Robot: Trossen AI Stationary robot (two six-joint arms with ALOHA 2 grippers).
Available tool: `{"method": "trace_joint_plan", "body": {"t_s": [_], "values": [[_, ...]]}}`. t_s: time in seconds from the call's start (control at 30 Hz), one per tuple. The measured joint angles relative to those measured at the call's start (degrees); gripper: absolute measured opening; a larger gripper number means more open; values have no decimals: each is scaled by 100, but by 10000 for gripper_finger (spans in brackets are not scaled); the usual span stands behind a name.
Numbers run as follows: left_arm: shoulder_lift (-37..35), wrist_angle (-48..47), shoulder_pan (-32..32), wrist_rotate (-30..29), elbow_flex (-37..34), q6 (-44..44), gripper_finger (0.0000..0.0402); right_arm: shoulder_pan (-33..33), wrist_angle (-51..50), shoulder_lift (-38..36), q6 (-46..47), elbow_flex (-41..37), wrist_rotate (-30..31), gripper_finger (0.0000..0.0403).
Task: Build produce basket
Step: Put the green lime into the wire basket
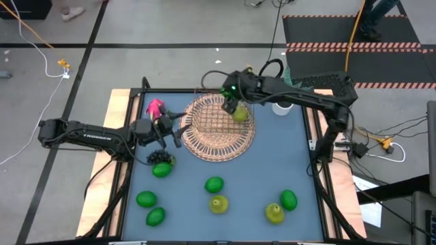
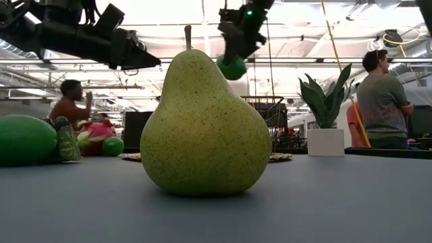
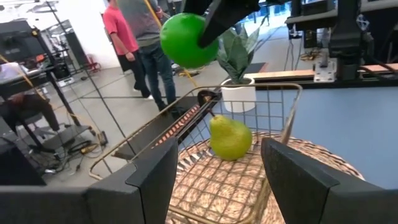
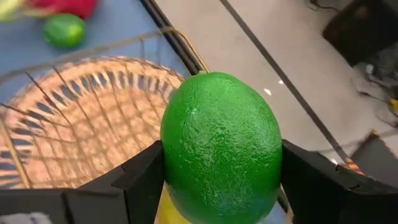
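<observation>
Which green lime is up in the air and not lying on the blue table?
The lime gripped by the right end effector, held above the wire basket with a pear inside. Every other lime, like the one by the grapes, lies on the table.

From above you see the basket (image 1: 219, 122) sitting on a round mat (image 1: 235, 146) at the table's far middle. Your right gripper (image 1: 235, 103) hangs over the basket's far right part, just above a pear (image 1: 240, 113). Your left gripper (image 1: 172, 129) sits at the basket's left edge, beside the dragon fruit (image 1: 155, 107) and grapes (image 1: 161, 157). Limes (image 1: 214, 184) and two more pears (image 1: 218, 203) lie scattered along the near side.
</observation>
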Motion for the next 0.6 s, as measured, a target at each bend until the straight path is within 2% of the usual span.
{"method": "trace_joint_plan", "body": {"t_s": [0.13,0.23,0.3,0.47,0.6], "values": [[0,0,84,2,0,15,232,-19,200,395,-297,575,-115,267],[0,0,151,2,0,-7,232,-39,278,680,-406,685,-124,267],[0,-7,167,2,0,-55,232,-72,103,867,-377,654,-181,267],[0,-128,168,2,0,-213,232,-83,189,1162,96,372,-941,267],[-2,-271,164,2,0,-270,232,-56,575,1136,127,-20,-875,267]]}}
